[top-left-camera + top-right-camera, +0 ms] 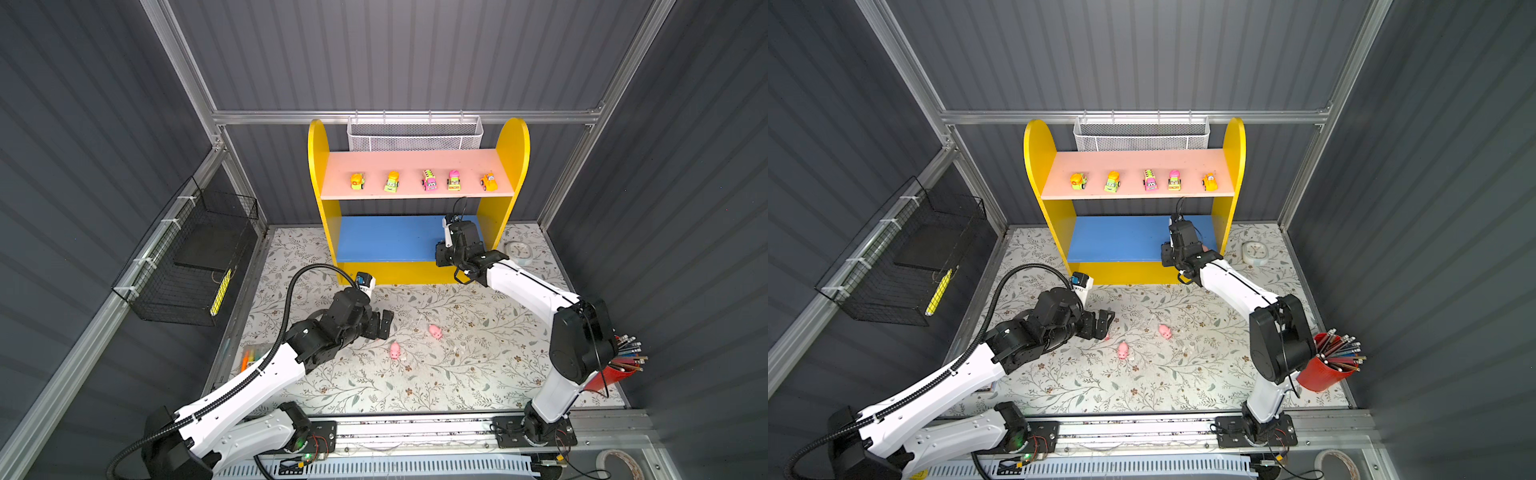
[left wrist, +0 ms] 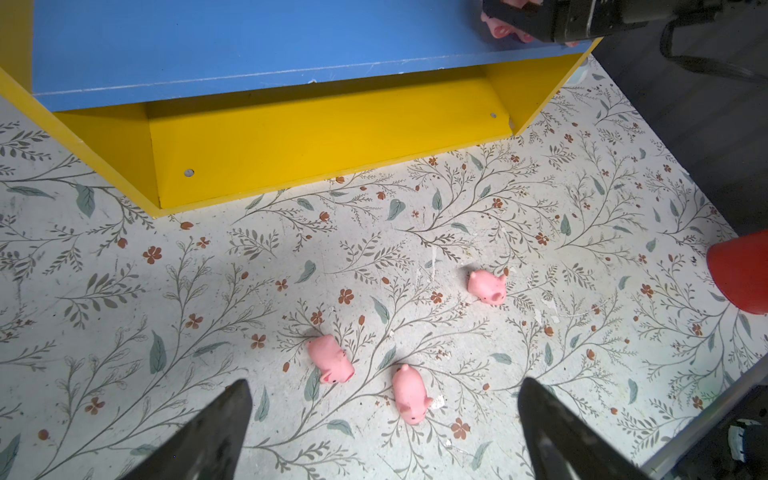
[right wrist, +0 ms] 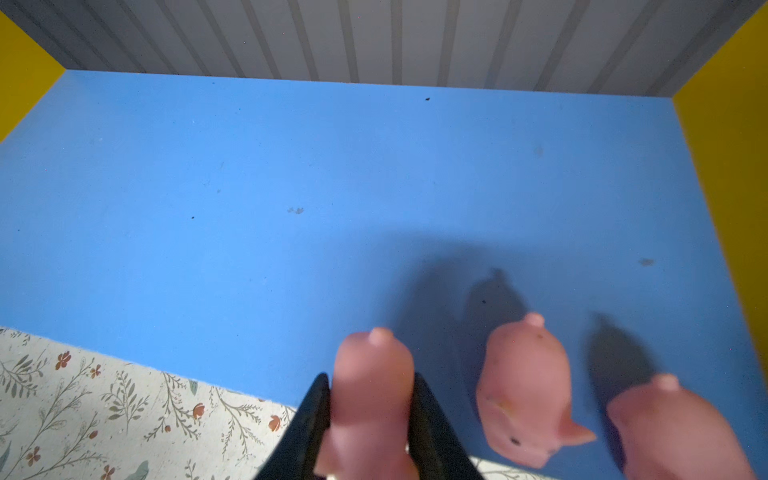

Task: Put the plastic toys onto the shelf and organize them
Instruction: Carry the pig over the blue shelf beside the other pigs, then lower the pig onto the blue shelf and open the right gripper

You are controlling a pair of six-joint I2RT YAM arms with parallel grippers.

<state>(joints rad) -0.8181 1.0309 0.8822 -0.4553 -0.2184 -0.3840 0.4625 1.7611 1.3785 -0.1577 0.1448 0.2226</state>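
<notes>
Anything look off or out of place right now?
Nothing damaged or spilled. Three pigs lie scattered on the floral mat, facing different ways, unlike the tidy vehicle row on the pink board. The right gripper grips a fourth pig at the edge of the blue board.

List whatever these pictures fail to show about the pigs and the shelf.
- Small pink plastic pig in the right gripper: right wrist view, blurred, face lost at the frame edge.
- Pig nearest the yellow side panel on the blue lower shelf board: cut off by that view's edge.
- Both top views: the right arm hides the board's pigs.
- In a top view, the left gripper covers one loose pig.
</notes>
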